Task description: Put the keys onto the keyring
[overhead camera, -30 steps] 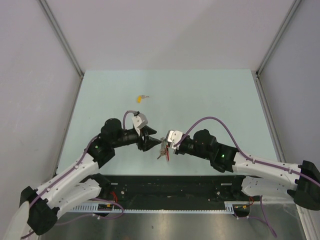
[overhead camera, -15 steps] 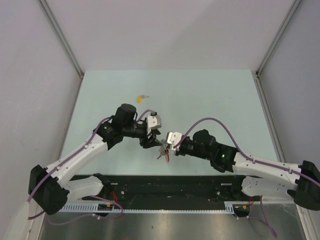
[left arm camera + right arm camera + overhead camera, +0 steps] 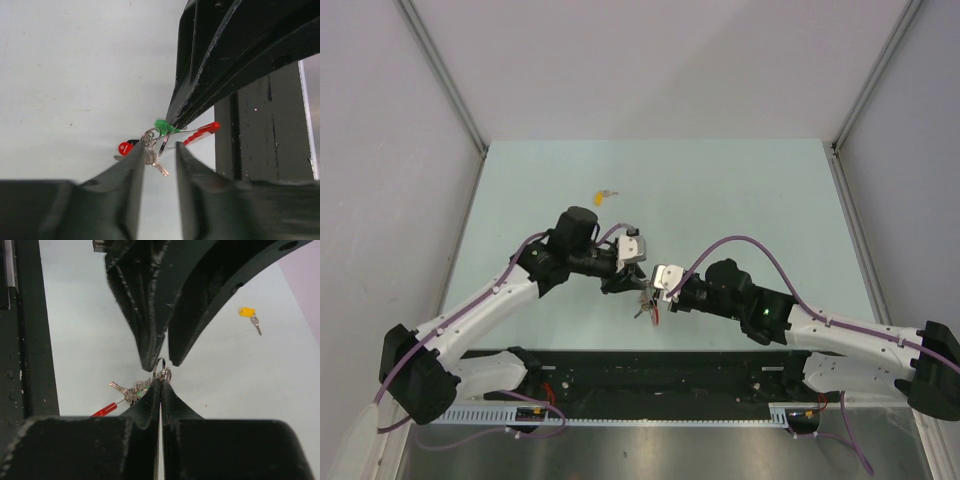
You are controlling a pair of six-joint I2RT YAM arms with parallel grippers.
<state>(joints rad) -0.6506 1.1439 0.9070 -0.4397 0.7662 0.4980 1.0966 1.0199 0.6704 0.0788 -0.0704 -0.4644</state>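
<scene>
— Left end effector [image 3: 160,146] has turned almost on the spot since a second ago. It now sits nose to nose with the right end effector [image 3: 160,382], and its jaws have drawn closer together.

— Has it got hold of anything?

— Not that I can see. Its fingers stand a little apart, one on each side of the top of the metal loop, with a narrow gap between them. I'd call them parted, not pinching.

— And the right one?

— Clamped tight on the keyring [image 3: 200,134], holding it up off the counter. The red band sticks out to one side and a red tag [image 3: 125,148] hangs below with a plain silver key.

— So how far along are they?

— Partway, I'd say. The green key [image 3: 164,127] is up there at the loop, touching the tip of the right end effector. From here I can't tell whether it is properly threaded on or just resting against the wire.

— And the other key?

— The yellow key [image 3: 248,313] lies flat on the counter, well apart from both arms, with nothing touching it. That one is clearly not done.

— What's left, then?

— My guess is the green one needs settling on the loop first. Then somebody has to fetch the yellow one and thread it on as well.
</scene>
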